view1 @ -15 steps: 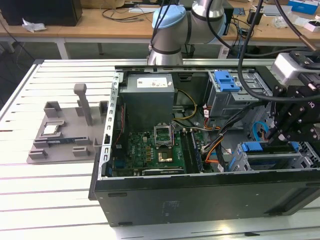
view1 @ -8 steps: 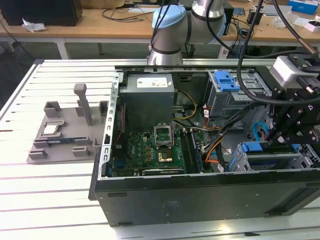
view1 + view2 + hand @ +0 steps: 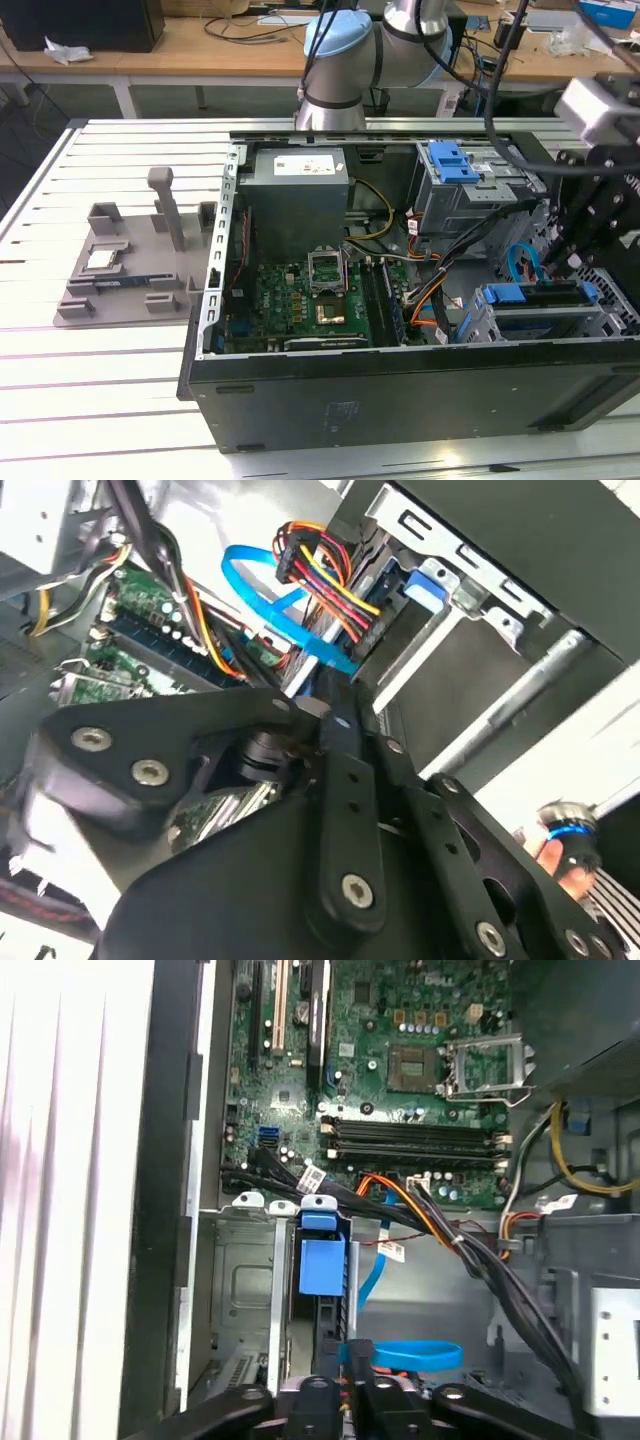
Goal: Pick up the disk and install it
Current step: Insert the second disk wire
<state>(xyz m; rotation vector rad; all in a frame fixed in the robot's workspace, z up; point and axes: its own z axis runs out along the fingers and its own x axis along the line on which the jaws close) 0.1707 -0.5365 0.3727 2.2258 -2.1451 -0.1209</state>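
My gripper (image 3: pixel 572 262) hangs at the exterior view's right, over the open computer case (image 3: pixel 400 390), just above the disk (image 3: pixel 540 300), which sits with its blue caddy in the lower drive cage. Whether I touch it, I cannot tell. The green motherboard (image 3: pixel 300 305) lies in the middle, the grey power-supply box (image 3: pixel 298 200) behind it. A grey fixture (image 3: pixel 135 265) rests on the table (image 3: pixel 60 380), left of the case.

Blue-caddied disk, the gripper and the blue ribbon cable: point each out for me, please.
Blue plastic caddy of the disk (image 3: pixel 320 1260), first wrist view, on its blue front tab.
Black gripper (image 3: pixel 352 1385), first wrist view, between its fingertips.
Flat blue ribbon cable (image 3: pixel 262 580), second wrist view, on its looped upper band.
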